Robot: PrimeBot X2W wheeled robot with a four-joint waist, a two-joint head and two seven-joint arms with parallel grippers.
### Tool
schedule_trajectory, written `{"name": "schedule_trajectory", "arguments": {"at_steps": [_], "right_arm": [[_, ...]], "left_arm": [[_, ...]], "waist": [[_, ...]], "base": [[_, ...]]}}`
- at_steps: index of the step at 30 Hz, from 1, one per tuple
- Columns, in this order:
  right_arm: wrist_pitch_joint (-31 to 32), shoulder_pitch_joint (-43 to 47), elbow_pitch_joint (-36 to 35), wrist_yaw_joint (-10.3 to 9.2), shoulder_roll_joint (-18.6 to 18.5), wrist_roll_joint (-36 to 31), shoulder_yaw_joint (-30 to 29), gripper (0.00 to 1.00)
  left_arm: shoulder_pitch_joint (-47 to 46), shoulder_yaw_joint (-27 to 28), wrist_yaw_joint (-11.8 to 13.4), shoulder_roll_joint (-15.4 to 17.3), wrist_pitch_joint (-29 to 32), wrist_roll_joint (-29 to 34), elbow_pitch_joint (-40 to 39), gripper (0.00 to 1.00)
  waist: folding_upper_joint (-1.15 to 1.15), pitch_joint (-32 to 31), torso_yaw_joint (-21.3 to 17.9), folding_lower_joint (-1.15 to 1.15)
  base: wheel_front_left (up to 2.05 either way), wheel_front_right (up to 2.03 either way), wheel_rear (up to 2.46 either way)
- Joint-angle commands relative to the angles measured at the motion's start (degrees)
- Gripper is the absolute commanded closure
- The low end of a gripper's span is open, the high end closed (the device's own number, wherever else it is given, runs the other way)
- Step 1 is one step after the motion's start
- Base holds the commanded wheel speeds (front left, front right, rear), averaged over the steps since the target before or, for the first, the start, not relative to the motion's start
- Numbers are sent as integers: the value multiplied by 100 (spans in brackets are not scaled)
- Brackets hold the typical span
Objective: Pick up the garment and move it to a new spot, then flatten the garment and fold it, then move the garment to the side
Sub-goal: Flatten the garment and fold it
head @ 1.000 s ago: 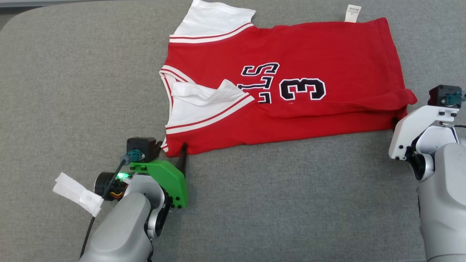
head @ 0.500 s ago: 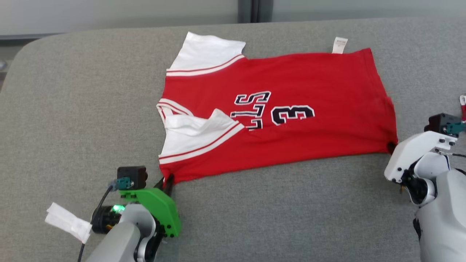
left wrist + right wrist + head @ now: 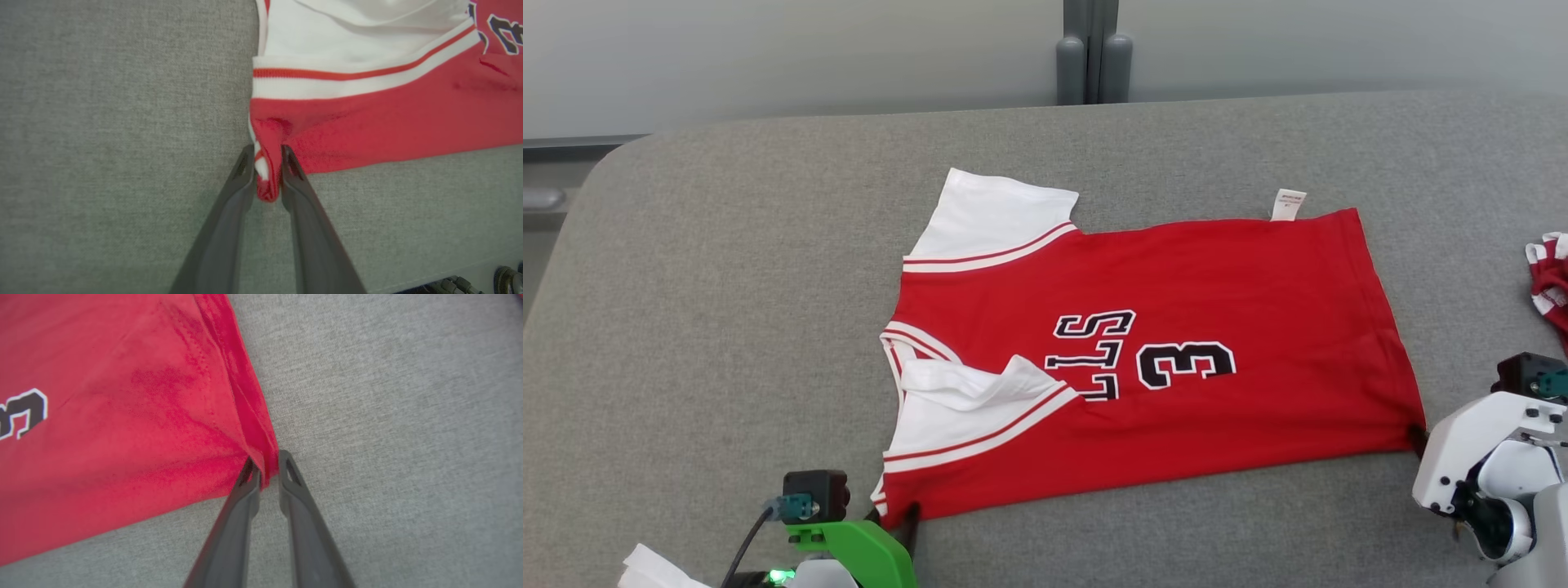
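Observation:
The garment (image 3: 1176, 278), a red jersey with white sleeves and black "STL" and "3", lies spread on the grey table (image 3: 727, 286), its collar toward the left. My left gripper (image 3: 907, 516) is at its near left corner. In the left wrist view the left gripper (image 3: 267, 159) is shut on a bunched bit of the garment's (image 3: 388, 118) red-and-white corner. My right gripper (image 3: 1417, 437) is at the near right corner; in the right wrist view the right gripper (image 3: 263, 463) pinches the garment's (image 3: 122, 416) hem corner.
A smaller bunched red-and-white cloth (image 3: 1547, 278) lies at the table's right edge. A white scrap (image 3: 645, 572) sits by my left arm at the bottom left. The table's far edge runs below a grey wall with a post (image 3: 1094, 57).
The head camera has tilted up, so the whole picture shifted down. Both grippers have closed on the garment's near corners, and the bulged near right corner now lies drawn straight.

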Motion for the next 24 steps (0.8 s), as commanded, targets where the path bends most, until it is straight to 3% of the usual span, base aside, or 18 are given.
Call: {"name": "schedule_trajectory", "arguments": {"at_steps": [1, 5, 12, 24], "right_arm": [[39, 73, -118, -11, -42, -135, -67, 0], [96, 138, -457, -11, -99, -515, -194, 0], [78, -298, -958, -10, -118, -828, -195, 0], [-42, -1595, -891, -11, 105, -692, 395, 0]], "left_arm": [[121, 9, 92, 90, 71, -47, -33, 0], [72, 78, 289, 260, 159, 55, -228, 0], [-633, 253, 331, 446, 133, 245, -502, 0], [-2693, 136, -74, -5, 158, 531, 281, 0]], "waist": [[0, 20, 7, 0], [0, 80, 39, 0], [0, 219, 32, 0], [0, 843, -356, 0]], "base": [[0, 0, 0], [0, 0, 0], [0, 0, 0], [0, 0, 0]]}}
